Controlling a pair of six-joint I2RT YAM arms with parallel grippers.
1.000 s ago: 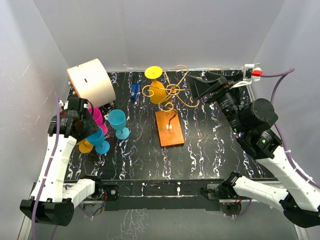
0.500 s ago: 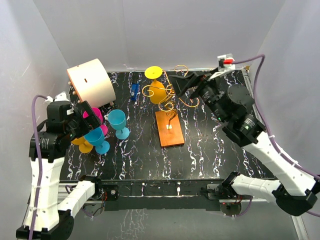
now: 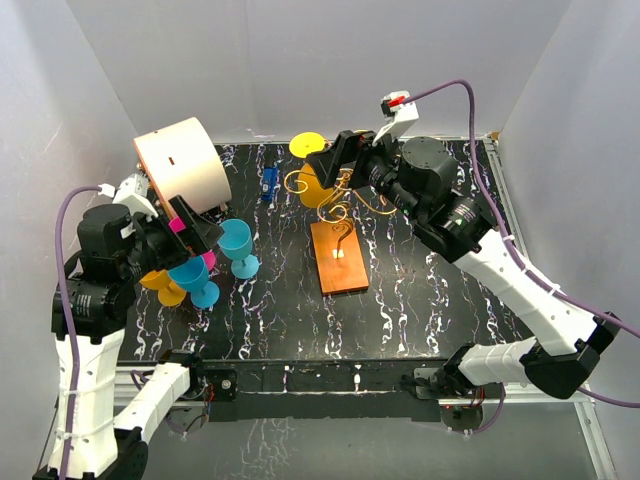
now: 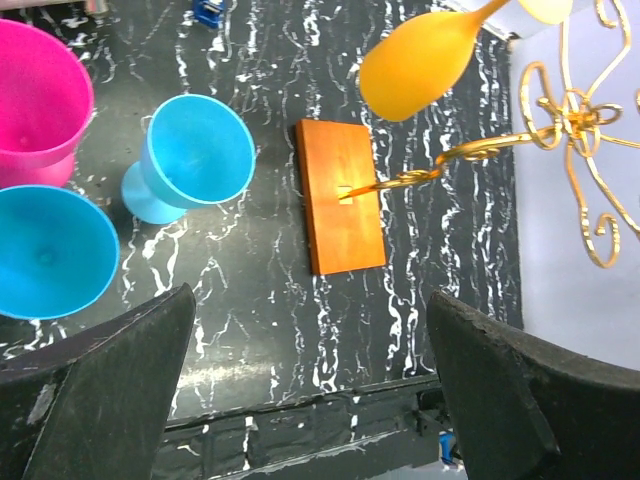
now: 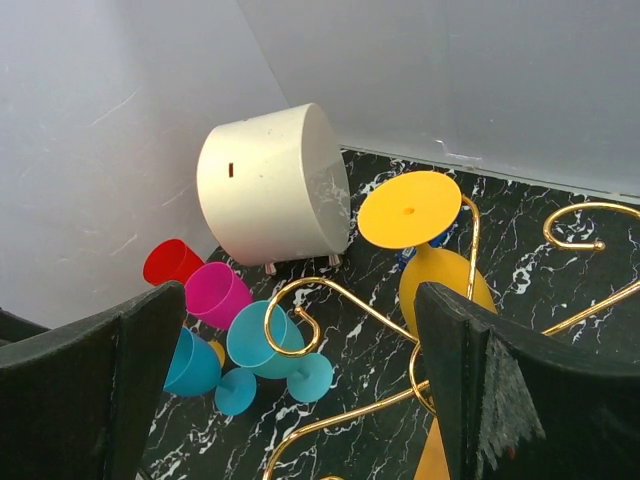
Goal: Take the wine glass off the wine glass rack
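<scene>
A yellow wine glass (image 3: pixel 315 186) hangs upside down on the gold wire rack (image 3: pixel 347 180), which stands on an orange-brown wooden base (image 3: pixel 338 257). My right gripper (image 3: pixel 333 160) is open and empty, high above the rack beside the glass's round foot. In the right wrist view the glass (image 5: pixel 410 208) and a curled rack arm (image 5: pixel 300 310) lie below my open gripper (image 5: pixel 300 400). My left gripper (image 3: pixel 192 228) is open and empty above the cups at the left. The left wrist view shows the glass bowl (image 4: pixel 415 65), the rack (image 4: pixel 575 110) and the base (image 4: pixel 343 195) beyond my gripper (image 4: pixel 310 400).
A white cylinder (image 3: pixel 182 165) lies on its side at the back left. Blue glasses (image 3: pixel 236 247), a pink cup (image 3: pixel 190 232) and a yellow glass (image 3: pixel 170 292) stand at the left. A red cup (image 5: pixel 170 262) is beside them. A small blue object (image 3: pixel 268 183) lies behind.
My right arm has swung left from the back right corner to above the rack and the yellow glass. My left arm has risen and shifted slightly right. Nothing was grasped.
</scene>
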